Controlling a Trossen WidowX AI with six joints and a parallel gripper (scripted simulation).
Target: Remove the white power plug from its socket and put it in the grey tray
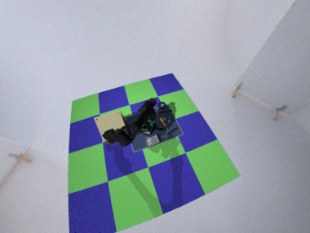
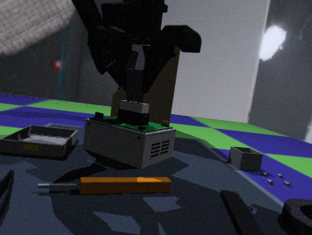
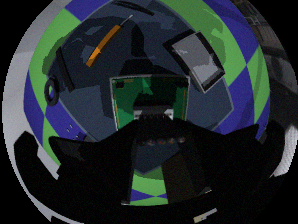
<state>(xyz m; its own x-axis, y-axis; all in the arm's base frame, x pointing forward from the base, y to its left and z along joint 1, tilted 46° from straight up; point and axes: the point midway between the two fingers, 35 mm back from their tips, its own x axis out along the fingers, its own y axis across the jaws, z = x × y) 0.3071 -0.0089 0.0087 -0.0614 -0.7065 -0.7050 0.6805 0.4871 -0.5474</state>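
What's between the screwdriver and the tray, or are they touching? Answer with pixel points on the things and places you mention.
Apart: the wrist view shows dark mat [image 1: 139,144] [image 2: 197,205] [image 3: 90,97] between the screwdriver [image 1: 163,121] [image 2: 125,186] [image 3: 104,46] and the tray [image 1: 153,140] [image 2: 49,150] [image 3: 198,57].

The white power plug [image 2: 135,107] [image 3: 167,114], a pale block, sits roughly upright directly below the closed fingers [image 2: 135,84], gripped at its top, on the black socket [image 2: 133,117]. Beneath them lies the green circuit board [image 1: 149,125] [image 2: 158,126] [image 3: 145,87]. The shallow, open grey tray [image 1: 153,140] [image 2: 51,153] [image 3: 201,62], yellow-labelled, lies flat, apart from the fingers, to their left in the exterior view.

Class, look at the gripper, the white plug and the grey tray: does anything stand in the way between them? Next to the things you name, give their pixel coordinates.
The gripper [image 2: 135,96] is already at the plug [image 2: 135,108] [image 3: 154,111]; nothing visible stands between that and the grey tray [image 2: 66,149] [image 3: 218,76].
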